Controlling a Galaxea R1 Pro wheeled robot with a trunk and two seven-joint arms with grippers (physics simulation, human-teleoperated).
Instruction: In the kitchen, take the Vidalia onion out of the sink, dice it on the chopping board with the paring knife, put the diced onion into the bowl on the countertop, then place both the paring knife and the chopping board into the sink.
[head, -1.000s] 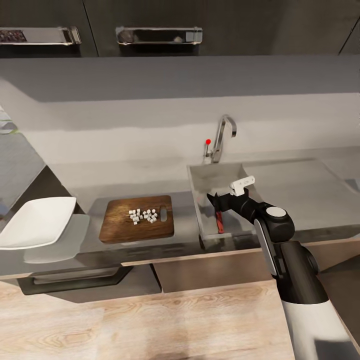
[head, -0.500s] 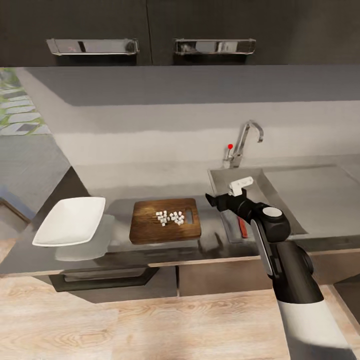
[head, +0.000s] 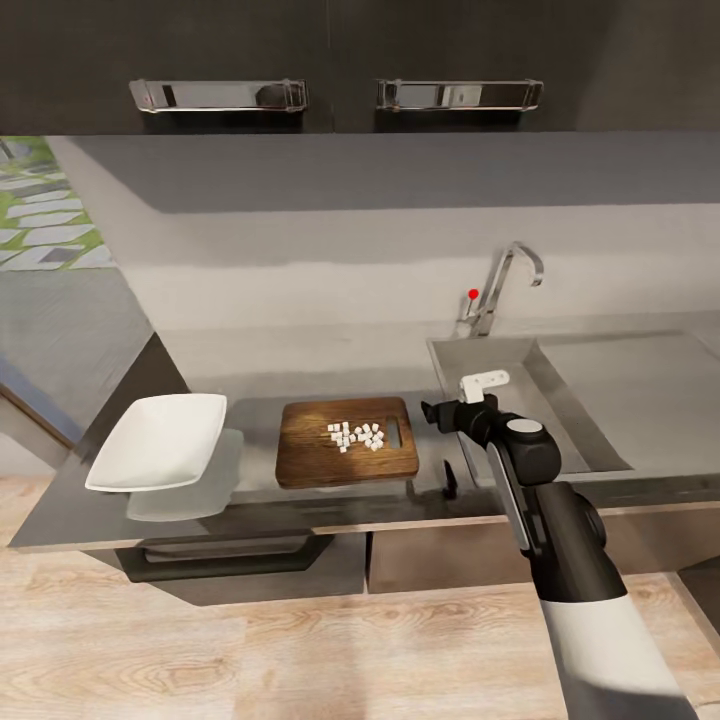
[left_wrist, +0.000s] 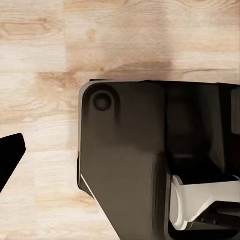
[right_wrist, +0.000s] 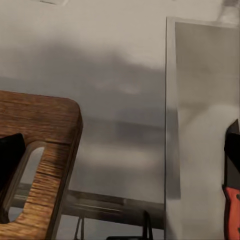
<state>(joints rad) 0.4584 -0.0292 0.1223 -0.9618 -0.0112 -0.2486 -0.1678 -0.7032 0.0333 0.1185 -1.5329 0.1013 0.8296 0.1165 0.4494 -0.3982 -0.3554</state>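
The brown chopping board (head: 310, 455) lies on the grey countertop (head: 250, 370) with several white onion dice (head: 357, 436) on it. Left of it sits the white bowl (head: 155, 440), with nothing in it. My right gripper (head: 431, 412) hovers open over the counter strip between the board and the sink (head: 480, 365). In the right wrist view the board's slotted corner (right_wrist: 45, 125) is on one side. The paring knife (right_wrist: 233, 210), with red handle and dark blade, lies in the sink basin (right_wrist: 200, 100) on the other side. My left gripper's finger (left_wrist: 9, 160) hangs over the floor, holding nothing.
The chrome tap (head: 505, 285) with its red knob (head: 473, 294) stands behind the sink, and the drainboard (head: 620, 380) lies to the right. Dark upper cabinets with chrome handles (head: 218, 95) hang above. Wood plank floor (head: 300, 640) lies in front. My dark base (left_wrist: 150, 165) is beside the left gripper.
The head camera has turned, shifting the whole scene to the right. My right gripper has come out of the sink basin to its left rim, nearer the board. The knife stays in the sink.
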